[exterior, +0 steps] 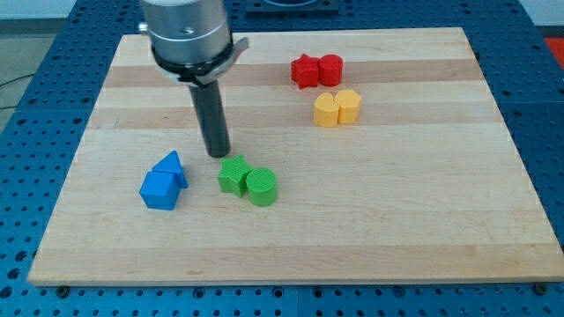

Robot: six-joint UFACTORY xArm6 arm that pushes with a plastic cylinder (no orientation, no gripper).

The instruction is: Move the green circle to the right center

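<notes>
My tip (pixel 218 154) sits on the bench (pixel 423 202), just up and to the view's left of the green star (pixel 233 174), a small gap, not touching as far as I can tell. The green circle (pixel 262 187) is just beyond the star from my tip, toward the view's lower right, touching the star. Goal spot, right centre, is well apart from my tip, off to the view's right, bare wood.

Why here, my guess: the star and circle are stuck together, so I need to get on the circle's left side to shove it rightward; star is in the way.

Hand: there isn't one, just a plain rod, nothing that opens or closes, holding nothing, touching no block.

Blue pair (pixel 164 183), one wedge-roofed and one blocky, near my tip toward the view's lower left. Red pair (pixel 317 70) and yellow pair (pixel 337 108) up to the view's right, well apart, near the push path but above it.
</notes>
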